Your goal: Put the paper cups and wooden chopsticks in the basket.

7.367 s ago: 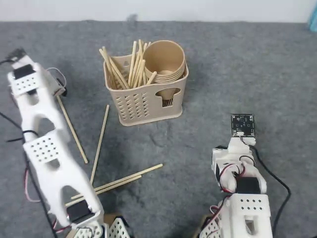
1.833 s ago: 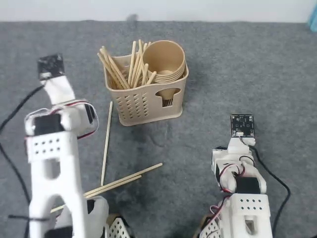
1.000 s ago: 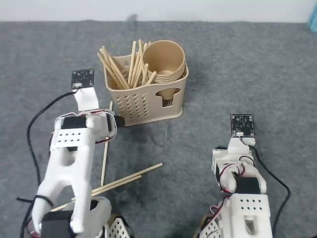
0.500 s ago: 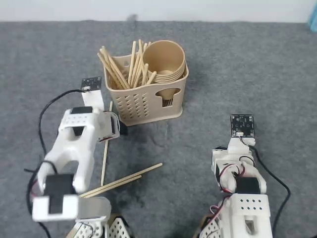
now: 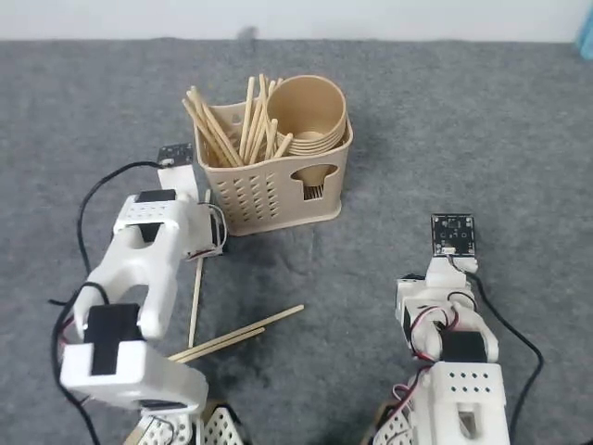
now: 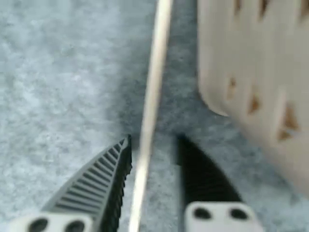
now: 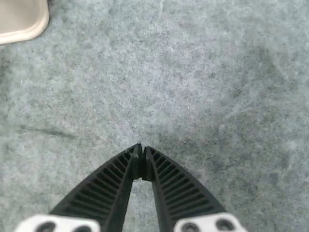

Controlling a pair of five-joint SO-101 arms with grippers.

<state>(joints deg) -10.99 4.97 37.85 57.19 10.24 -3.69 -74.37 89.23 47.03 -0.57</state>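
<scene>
Wooden chopstick [image 6: 150,92] sits inside the half-open left pincer [image 6: 153,141] (perhaps touching).

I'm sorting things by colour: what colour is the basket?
The basket is beige, with rows of small holes in its wall; the high view shows it best.

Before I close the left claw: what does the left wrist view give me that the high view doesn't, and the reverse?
Left wrist view: the open left claw straddling a loose chopstick, one finger on each side. High view: paper cups and upright sticks in the basket, and two more chopsticks lying on the carpet. Both: that loose chopstick lying close beside the basket wall.
</scene>
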